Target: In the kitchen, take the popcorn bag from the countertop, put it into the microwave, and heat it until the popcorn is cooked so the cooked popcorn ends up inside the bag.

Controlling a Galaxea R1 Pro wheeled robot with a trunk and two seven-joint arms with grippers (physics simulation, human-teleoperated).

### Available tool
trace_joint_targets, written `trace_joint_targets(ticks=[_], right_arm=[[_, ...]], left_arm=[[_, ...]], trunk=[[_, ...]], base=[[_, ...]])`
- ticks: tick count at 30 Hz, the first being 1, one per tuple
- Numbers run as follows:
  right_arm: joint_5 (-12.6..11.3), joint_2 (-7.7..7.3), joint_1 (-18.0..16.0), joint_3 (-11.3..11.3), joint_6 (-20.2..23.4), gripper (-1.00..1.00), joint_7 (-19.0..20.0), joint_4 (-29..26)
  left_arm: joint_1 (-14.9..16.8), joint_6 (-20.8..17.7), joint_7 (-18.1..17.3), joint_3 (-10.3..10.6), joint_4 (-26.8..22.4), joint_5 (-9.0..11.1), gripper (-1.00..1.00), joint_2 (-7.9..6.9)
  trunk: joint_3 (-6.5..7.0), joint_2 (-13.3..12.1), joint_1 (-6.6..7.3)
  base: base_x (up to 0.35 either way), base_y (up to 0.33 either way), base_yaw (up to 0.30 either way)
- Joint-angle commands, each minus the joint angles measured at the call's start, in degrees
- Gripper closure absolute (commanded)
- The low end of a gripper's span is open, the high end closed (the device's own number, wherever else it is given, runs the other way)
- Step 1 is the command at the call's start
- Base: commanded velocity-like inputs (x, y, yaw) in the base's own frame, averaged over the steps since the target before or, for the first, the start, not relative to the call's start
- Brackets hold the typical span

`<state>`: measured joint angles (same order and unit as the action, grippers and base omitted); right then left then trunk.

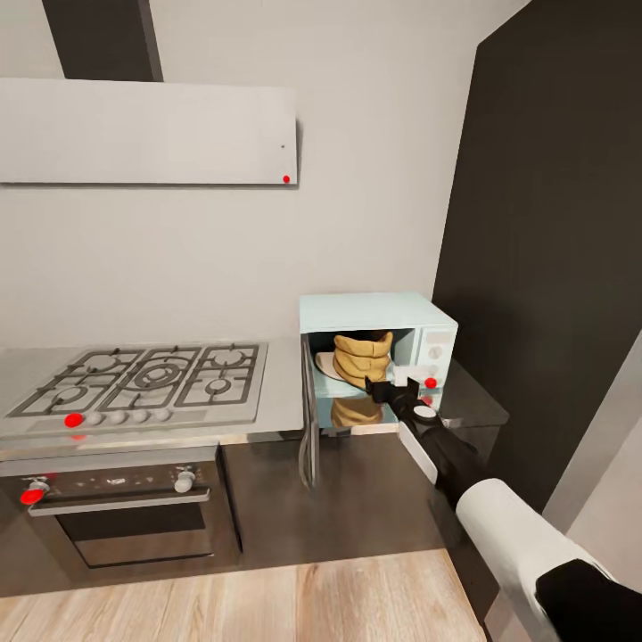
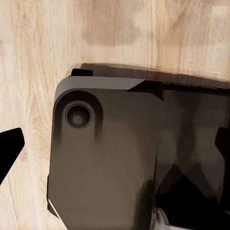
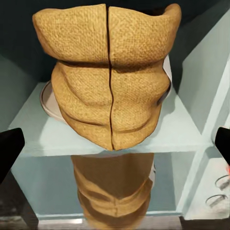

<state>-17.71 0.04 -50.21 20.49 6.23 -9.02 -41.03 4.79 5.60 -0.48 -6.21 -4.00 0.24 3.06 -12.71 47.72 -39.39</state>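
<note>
While spread wide, right tool empty, facing popcorn bag.

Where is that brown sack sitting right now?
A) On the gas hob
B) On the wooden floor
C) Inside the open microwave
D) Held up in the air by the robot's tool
C: the sack stands on the round plate inside the microwave, whose door hangs open, while the right tool sits just in front of it, open and not touching it.
</note>
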Motion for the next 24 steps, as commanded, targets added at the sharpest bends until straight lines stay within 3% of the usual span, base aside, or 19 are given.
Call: trace_joint_targets(ticks=[1, 4, 6, 8, 18, 24], right_arm=[[-0.39, 0.37, -0.89, 0.3, -0.92, -1.0, -0.41, 1.82], [-0.35, 1.88, -4.39, 0.33, -7.14, -1.0, -0.32, 10.38], [-0.32, 4.03, -8.29, 0.56, -12.65, -1.0, -0.01, 19.85], [-0.31, 4.94, -9.97, 1.19, -14.68, -1.0, 0.36, 23.22], [-0.31, 5.69, -10.4, 2.17, -16.32, -1.0, 0.5, 24.68], [-0.32, 5.2, -10.35, 2.58, -16.42, -1.0, 0.5, 24.84]], left_arm=[[0.04, 0.19, -0.05, -0.38, 0.05, 0.02, -1.0, 0.02], [0.04, 0.2, -0.05, -0.38, 0.05, 0.02, -1.0, 0.02], [0.04, 0.19, -0.05, -0.33, 0.05, 0.02, -1.0, 0.02], [0.04, 0.2, -0.05, -0.3, 0.05, 0.02, -1.0, 0.02], [-0.59, 0.2, -0.05, -0.21, 0.21, 0.01, -1.0, 0.0], [-0.83, 0.09, -0.05, -0.29, 0.26, 0.08, -1.0, -0.02]], trunk=[[-0.08, 0.06, -0.01], [-0.08, 0.06, -0.01], [-0.08, 0.06, -0.01], [-0.08, 0.06, -0.01], [-0.08, 0.06, -0.01], [-0.08, 0.06, -0.01]], base=[[0.0, 0.0, 0.0], [0.0, 0.0, 0.0], [0.0, 0.0, 0.0], [0.0, 0.0, 0.0], [0.007, 0.0, 0.0], [0.24, 0.0, 0.0]])
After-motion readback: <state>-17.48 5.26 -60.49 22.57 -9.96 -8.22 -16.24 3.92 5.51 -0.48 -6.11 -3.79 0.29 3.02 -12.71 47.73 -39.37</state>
